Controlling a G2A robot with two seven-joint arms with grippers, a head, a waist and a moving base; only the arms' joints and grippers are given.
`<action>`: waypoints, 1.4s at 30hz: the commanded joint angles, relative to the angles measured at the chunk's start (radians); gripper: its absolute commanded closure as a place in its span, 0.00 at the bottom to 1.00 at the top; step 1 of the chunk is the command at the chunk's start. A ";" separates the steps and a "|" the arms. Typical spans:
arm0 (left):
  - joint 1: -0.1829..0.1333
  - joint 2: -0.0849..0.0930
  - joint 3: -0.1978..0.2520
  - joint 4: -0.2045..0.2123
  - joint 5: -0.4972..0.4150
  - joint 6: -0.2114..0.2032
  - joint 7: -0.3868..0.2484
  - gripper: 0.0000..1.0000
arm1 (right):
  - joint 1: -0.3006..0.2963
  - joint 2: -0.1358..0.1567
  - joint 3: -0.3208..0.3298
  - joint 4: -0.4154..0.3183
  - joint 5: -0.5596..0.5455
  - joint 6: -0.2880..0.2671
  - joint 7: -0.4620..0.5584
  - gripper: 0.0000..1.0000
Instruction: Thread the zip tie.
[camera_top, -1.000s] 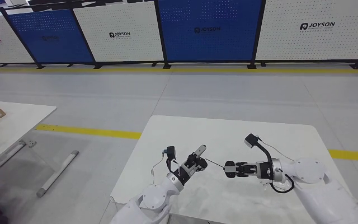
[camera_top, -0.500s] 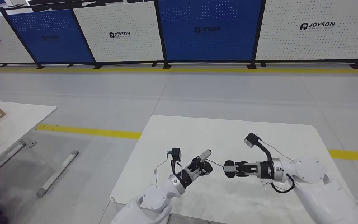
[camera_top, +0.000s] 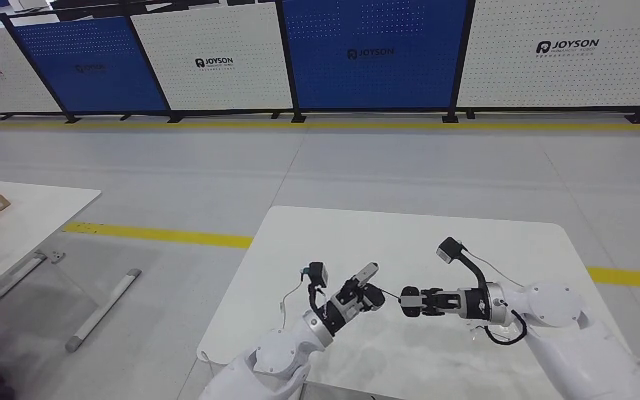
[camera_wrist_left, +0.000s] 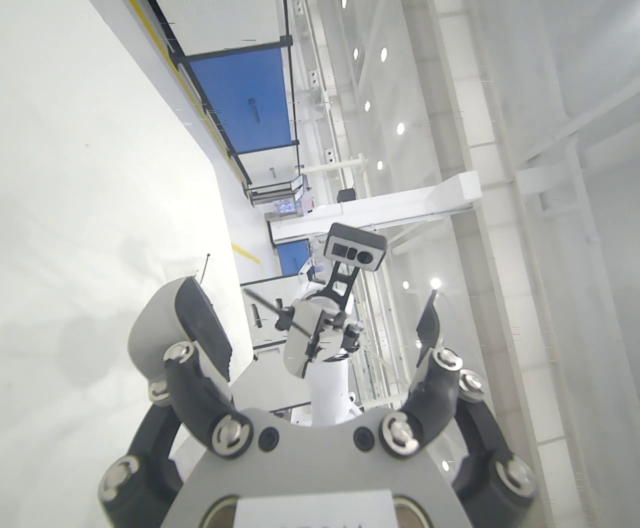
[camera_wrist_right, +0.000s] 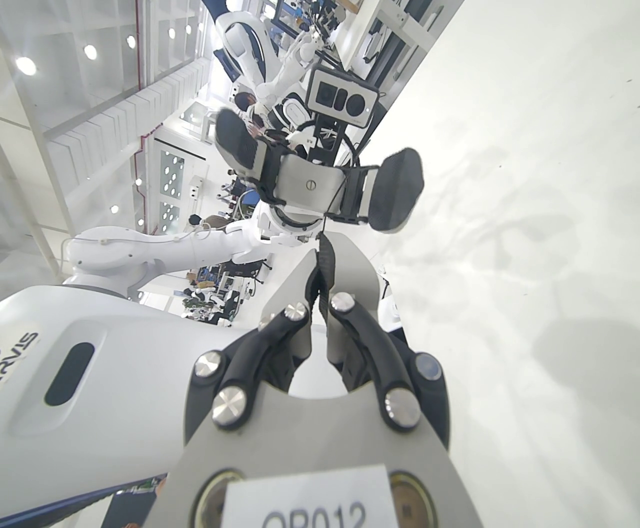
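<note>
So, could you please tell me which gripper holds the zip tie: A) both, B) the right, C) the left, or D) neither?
B: the right gripper is shut on the thin black zip tie, while the left gripper stands open, its fingers wide apart.

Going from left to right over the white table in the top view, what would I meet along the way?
left gripper, open → zip tie → right gripper, shut on the tie's end
</note>
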 joint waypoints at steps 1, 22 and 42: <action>0.000 0.000 0.000 0.000 0.002 0.000 -0.004 0.00 | 0.000 0.000 0.000 0.000 0.000 0.000 0.000 1.00; 0.012 0.003 -0.004 0.017 0.056 -0.047 -0.090 0.89 | 0.000 0.000 0.000 0.000 0.000 0.000 0.000 1.00; 0.042 0.010 -0.021 -0.006 0.100 -0.101 -0.135 0.69 | 0.000 0.000 0.000 0.000 0.000 0.000 0.000 1.00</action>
